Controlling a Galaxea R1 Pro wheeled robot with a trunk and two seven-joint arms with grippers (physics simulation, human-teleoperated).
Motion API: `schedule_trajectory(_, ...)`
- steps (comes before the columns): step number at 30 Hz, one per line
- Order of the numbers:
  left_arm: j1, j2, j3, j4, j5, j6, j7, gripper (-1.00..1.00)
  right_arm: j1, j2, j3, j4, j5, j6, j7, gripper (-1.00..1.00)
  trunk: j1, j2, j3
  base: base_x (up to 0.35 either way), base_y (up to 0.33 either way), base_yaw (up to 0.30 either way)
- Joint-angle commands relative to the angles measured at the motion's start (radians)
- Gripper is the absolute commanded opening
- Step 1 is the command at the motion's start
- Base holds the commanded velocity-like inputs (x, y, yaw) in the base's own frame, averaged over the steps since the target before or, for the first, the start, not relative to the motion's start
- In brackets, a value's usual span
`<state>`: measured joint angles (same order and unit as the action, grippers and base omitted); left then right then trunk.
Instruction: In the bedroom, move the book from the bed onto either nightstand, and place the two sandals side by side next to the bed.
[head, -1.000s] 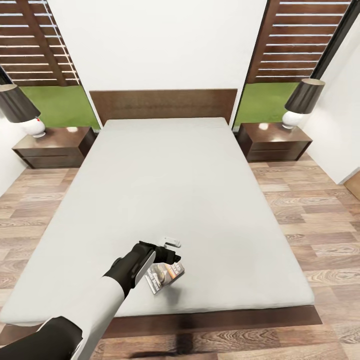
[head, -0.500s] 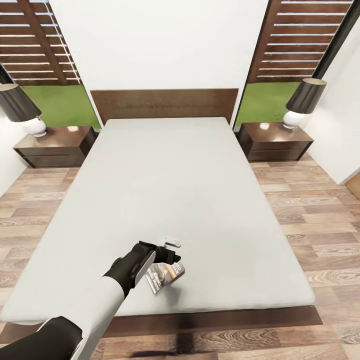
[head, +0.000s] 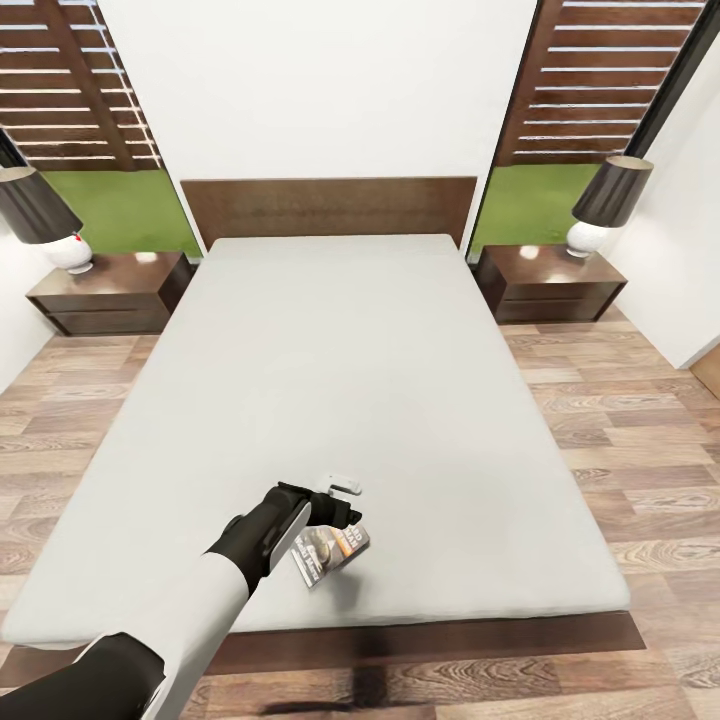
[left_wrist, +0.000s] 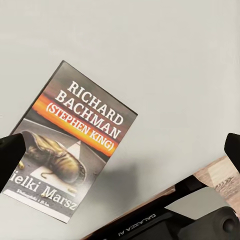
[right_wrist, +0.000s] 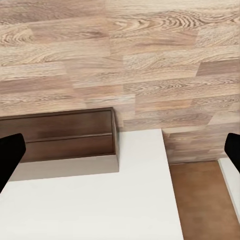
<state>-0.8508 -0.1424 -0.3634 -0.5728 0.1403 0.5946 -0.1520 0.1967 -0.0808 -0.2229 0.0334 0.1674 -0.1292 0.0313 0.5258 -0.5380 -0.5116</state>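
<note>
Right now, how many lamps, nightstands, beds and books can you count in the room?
Lamps: 2, one on the left nightstand, one on the right nightstand.
Nightstands: 2, left and right.
Beds: 1.
Books: 1, lying on the bed near its foot, by the left end effector.
Total: 6.

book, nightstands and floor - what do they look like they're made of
The book looks like a thin paperback with a printed, slightly glossy card cover. Each nightstand appears to be dark-stained wood with a polished top, since bright reflections show on it. The floor looks like pale wood planks with visible grain, possibly laminate.
</note>
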Motion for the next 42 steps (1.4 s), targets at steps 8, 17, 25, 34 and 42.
schedule_trajectory(8,-0.001,0.000,-0.003,-0.001,0.010,0.005,0.004,1.00,0.000,-0.001,-0.009,0.002,0.009,-0.006,0.002,1.00,0.000,-0.001,-0.001,0.000,0.000,0.001)
schedule_trajectory(17,-0.001,0.000,-0.003,-0.001,0.010,0.005,0.004,1.00,0.000,-0.001,-0.009,0.002,0.009,-0.006,0.002,1.00,0.000,-0.001,-0.001,0.000,0.000,0.000)
schedule_trajectory(25,-0.001,0.001,-0.003,-0.001,0.010,0.005,0.003,1.00,0.000,-0.001,-0.009,0.002,0.009,-0.006,0.002,1.00,0.000,-0.001,-0.001,0.000,0.000,0.000)
schedule_trajectory(34,-0.001,0.001,-0.003,-0.001,0.010,0.005,0.004,1.00,0.000,-0.001,-0.009,0.002,0.009,-0.006,0.002,1.00,0.000,-0.001,-0.001,0.000,0.000,0.000)
schedule_trajectory(42,-0.001,0.001,-0.003,-0.001,0.010,0.005,0.004,1.00,0.000,-0.001,-0.009,0.002,0.009,-0.006,0.002,1.00,0.000,-0.001,-0.001,0.031,0.000,0.000)
